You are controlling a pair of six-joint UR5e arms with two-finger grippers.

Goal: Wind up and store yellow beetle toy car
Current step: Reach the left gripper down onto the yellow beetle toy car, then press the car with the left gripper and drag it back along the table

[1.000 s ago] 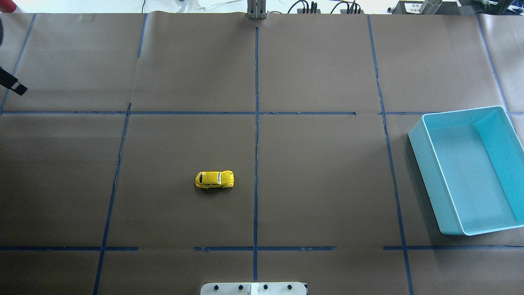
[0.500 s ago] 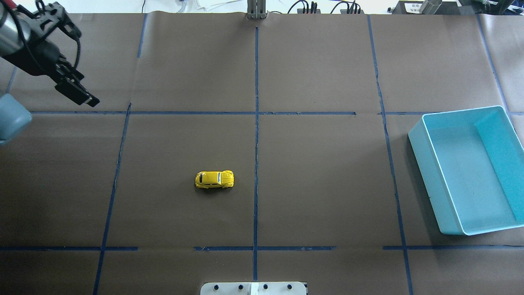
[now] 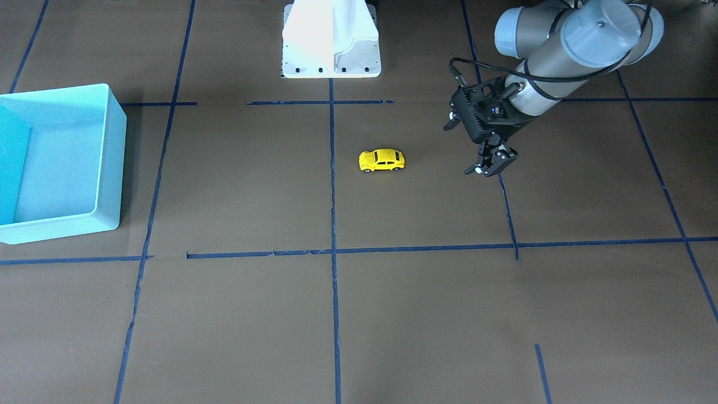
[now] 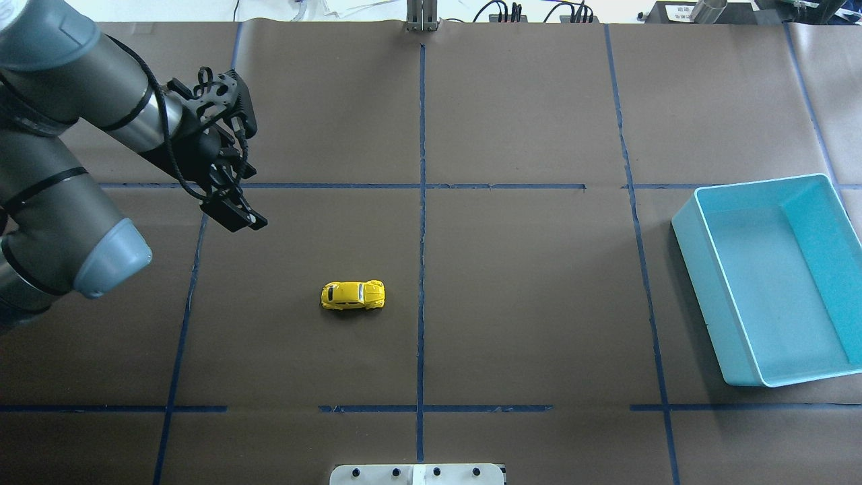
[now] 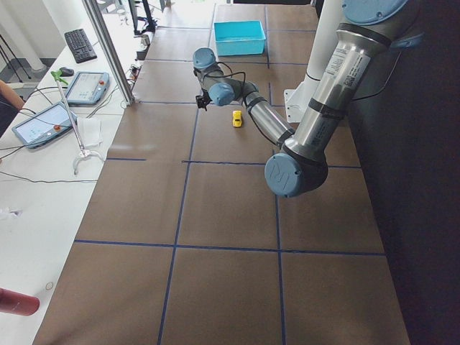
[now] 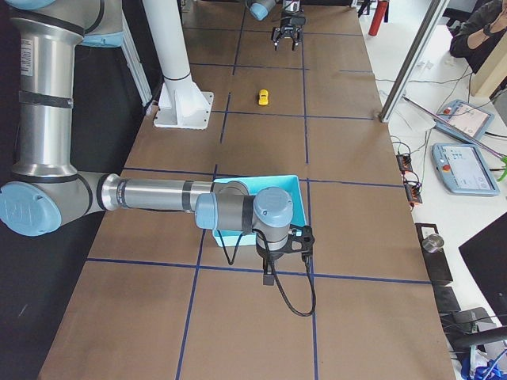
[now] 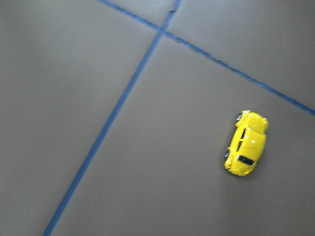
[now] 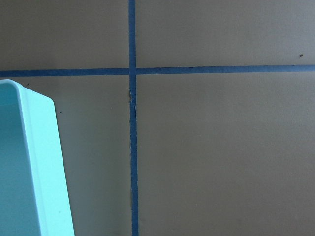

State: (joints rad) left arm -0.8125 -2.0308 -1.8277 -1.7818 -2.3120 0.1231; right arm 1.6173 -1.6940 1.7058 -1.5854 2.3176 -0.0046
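Note:
The yellow beetle toy car [image 4: 353, 295] stands on its wheels on the brown table, just left of the centre tape line. It also shows in the front view [image 3: 381, 160] and in the left wrist view [image 7: 246, 150]. My left gripper [image 4: 236, 215] hangs above the table, back and to the left of the car, apart from it; in the front view [image 3: 489, 167] its fingers stand apart and empty. My right gripper [image 6: 269, 273] shows only in the right side view, beside the light blue bin [image 4: 697, 289]; it is open.
The bin is empty and sits at the table's right edge; its rim shows in the right wrist view [image 8: 44, 147]. Blue tape lines cross the brown paper. The robot's white base plate [image 4: 417, 475] is at the near middle edge.
My left arm has swung in from the table's left edge, rightward and nearer to the car. The car and the bin have not moved.

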